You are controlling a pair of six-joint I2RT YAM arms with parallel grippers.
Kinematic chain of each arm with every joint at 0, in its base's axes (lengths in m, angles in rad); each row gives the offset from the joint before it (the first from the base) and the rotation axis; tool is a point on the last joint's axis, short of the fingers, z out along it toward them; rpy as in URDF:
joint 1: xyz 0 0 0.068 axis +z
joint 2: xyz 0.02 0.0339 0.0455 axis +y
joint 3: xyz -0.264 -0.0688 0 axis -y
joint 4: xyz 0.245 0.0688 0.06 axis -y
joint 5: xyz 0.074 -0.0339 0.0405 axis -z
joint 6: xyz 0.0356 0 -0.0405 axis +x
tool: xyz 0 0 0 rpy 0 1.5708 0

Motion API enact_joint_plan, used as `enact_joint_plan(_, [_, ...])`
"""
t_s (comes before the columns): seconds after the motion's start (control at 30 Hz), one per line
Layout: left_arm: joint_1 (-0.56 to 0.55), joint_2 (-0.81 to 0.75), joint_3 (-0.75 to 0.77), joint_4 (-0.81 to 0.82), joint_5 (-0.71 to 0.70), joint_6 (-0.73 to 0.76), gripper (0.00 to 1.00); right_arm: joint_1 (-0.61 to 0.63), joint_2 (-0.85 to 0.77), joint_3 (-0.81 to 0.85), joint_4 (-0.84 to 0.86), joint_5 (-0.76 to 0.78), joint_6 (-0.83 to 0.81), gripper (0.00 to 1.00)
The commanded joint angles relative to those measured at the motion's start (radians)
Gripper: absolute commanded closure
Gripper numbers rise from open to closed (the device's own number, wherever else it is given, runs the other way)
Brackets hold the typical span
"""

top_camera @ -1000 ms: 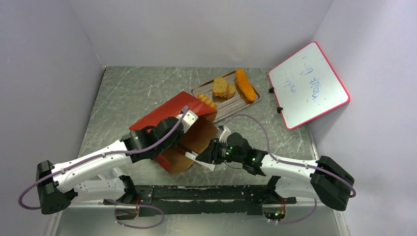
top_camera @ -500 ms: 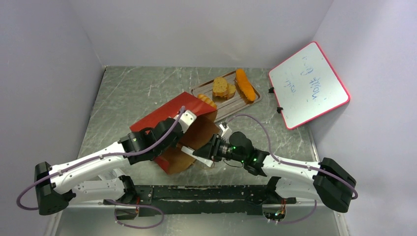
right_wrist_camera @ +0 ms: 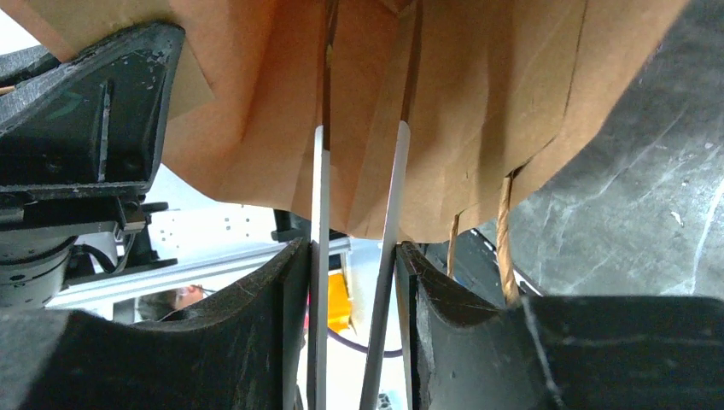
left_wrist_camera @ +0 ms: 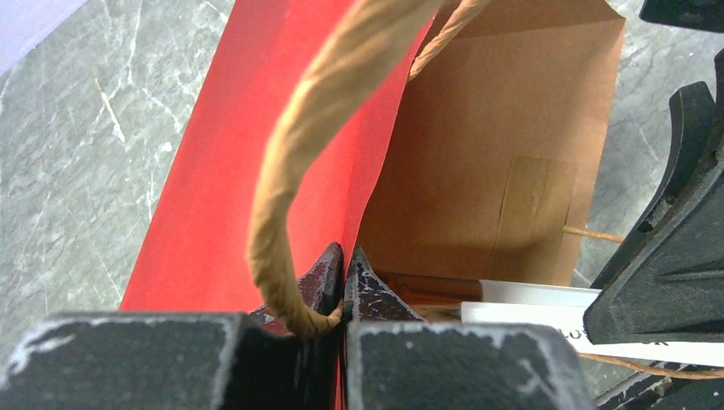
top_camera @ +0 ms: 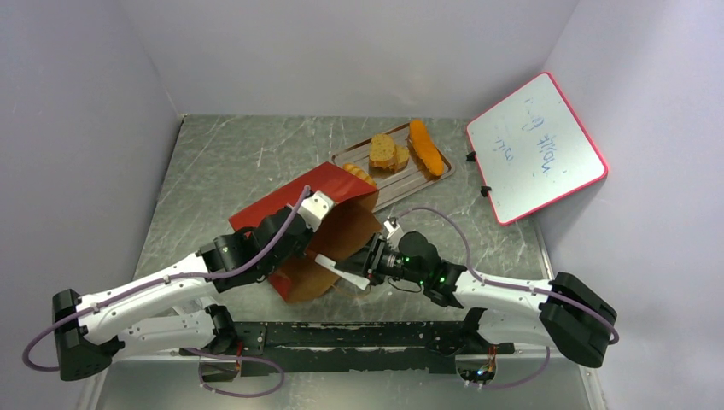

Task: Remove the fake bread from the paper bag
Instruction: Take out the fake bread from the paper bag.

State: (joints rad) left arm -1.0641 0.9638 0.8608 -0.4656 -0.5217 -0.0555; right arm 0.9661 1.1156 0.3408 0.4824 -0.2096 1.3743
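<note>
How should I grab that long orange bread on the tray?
Take the loaf across its narrow middle, coming straight down from above. It lies flat on the tray and is long and thin, so a pincer probably spans its width, not its length. The slice sits close beside it, so keep that finger tight to the loaf.
</note>
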Motion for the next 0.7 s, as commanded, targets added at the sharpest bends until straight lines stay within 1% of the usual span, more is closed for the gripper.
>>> enact_joint_plan(0.0, [-0.008,-0.033,-0.006,0.078,-0.024,0.009,0.93,0.006,-0.011,-0.003,0.035,0.017,0.074,0.57])
enact_joint_plan(0.37, [-0.016,-0.056,-0.024,0.11,0.0,0.001,0.93,0.006,0.055,0.021,0.06,0.02,0.13,0.56])
enact_joint_plan(0.67, [-0.032,-0.064,-0.047,0.104,0.021,-0.012,0.93,0.003,0.091,0.064,0.044,0.065,0.102,0.52])
